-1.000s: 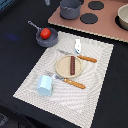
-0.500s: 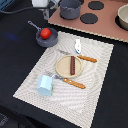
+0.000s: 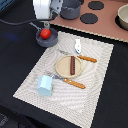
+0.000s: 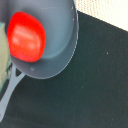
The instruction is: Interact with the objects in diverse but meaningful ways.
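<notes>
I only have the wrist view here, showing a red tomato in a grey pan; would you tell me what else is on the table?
Observer: A woven placemat lies beside the saucepan, with a round plate on it.
Operator: Anything on the plate?
Observer: A brown sausage lies across it.
Operator: Any other items?
Observer: A light-blue cup stands on the placemat's near corner, at the exterior view's left.

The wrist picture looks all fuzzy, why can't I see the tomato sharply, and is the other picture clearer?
In the wrist view the red tomato and the grey saucepan are very close and blurred, with soft edges and a pale shine on the tomato. The exterior view is sharper but coarse: the sausage on its plate and the light-blue cup show clearly.
</notes>
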You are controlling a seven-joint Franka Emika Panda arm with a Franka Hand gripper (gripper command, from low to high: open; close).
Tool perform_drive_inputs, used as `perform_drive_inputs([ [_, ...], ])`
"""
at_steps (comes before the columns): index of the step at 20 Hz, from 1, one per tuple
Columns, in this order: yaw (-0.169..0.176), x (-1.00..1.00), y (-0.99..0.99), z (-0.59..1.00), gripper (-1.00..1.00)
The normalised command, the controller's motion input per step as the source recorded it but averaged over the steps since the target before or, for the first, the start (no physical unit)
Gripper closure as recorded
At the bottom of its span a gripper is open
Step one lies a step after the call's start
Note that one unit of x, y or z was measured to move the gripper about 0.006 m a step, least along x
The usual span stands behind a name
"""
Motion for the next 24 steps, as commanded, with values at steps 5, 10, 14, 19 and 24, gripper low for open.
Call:
perform_drive_inputs([
  [5, 0.037, 0.05, -0.18, -0.40, -1.00],
  [10, 0.008, 0.05, -0.27, -0.31, -1.00],
  [14, 0.000, 0.02, -0.31, -0.32, -1.00],
  [19, 0.000, 0.00, -0.27, -0.33, -1.00],
  [24, 0.003, 0.00, -0.18, -0.31, -1.00],
])
